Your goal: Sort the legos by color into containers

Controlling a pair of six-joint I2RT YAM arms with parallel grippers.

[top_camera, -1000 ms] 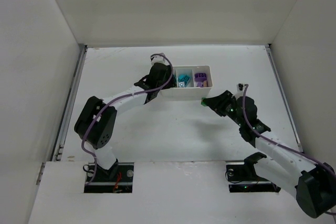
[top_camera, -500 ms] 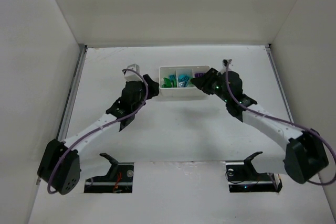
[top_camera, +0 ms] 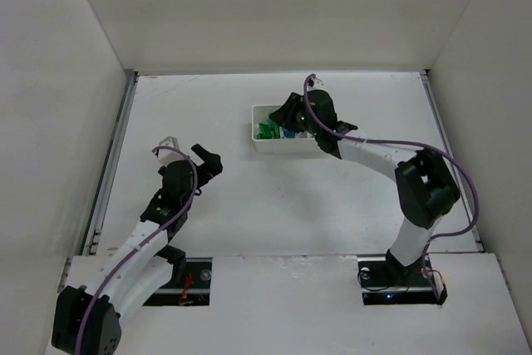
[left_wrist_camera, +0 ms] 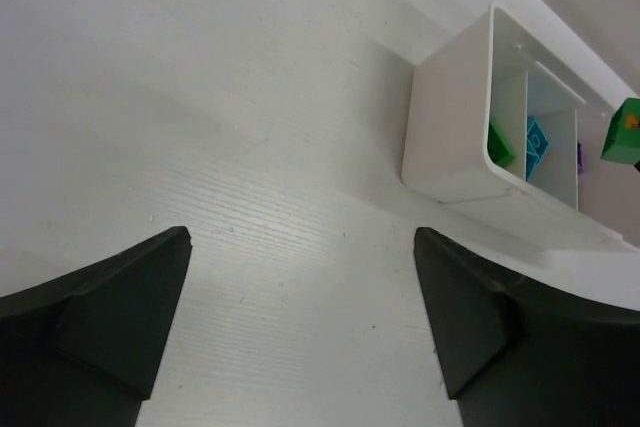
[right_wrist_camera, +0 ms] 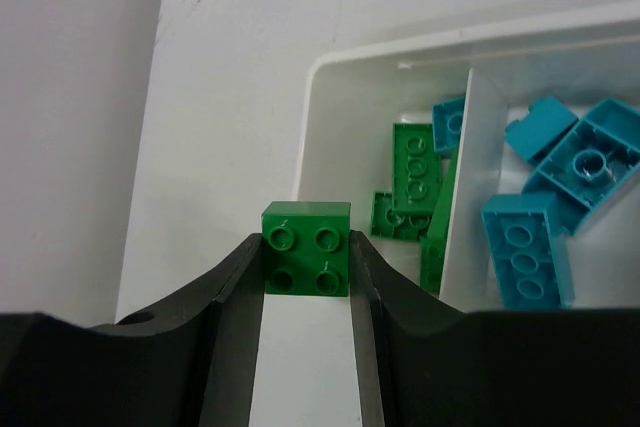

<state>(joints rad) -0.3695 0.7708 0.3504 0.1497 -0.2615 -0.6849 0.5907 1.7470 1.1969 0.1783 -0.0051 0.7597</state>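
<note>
My right gripper (right_wrist_camera: pixel 306 265) is shut on a green two-by-two lego (right_wrist_camera: pixel 306 247), held just above the left end wall of the white tray (right_wrist_camera: pixel 312 97). The end container behind it holds green legos (right_wrist_camera: pixel 415 172). The one past the divider holds teal legos (right_wrist_camera: pixel 545 207). From above, the right gripper (top_camera: pixel 284 114) covers much of the tray (top_camera: pixel 259 144), with green legos (top_camera: pixel 268 130) showing beside it. My left gripper (top_camera: pixel 204 161) is open and empty, well to the near left of the tray. Its wrist view shows the tray (left_wrist_camera: pixel 450 147) and the held green lego (left_wrist_camera: pixel 622 132).
White walls close in the table on the left, right and back. A metal rail (top_camera: pixel 112 155) runs along the left edge. The right arm's cable (top_camera: pixel 391 143) loops over the table beside the tray. Bare tabletop (left_wrist_camera: pixel 250 147) lies between the left gripper and the tray.
The left arm pulled back from the tray toward the near left and its jaws opened wide. The right arm carried the green lego from near the tray's right end to over the tray's left end.
</note>
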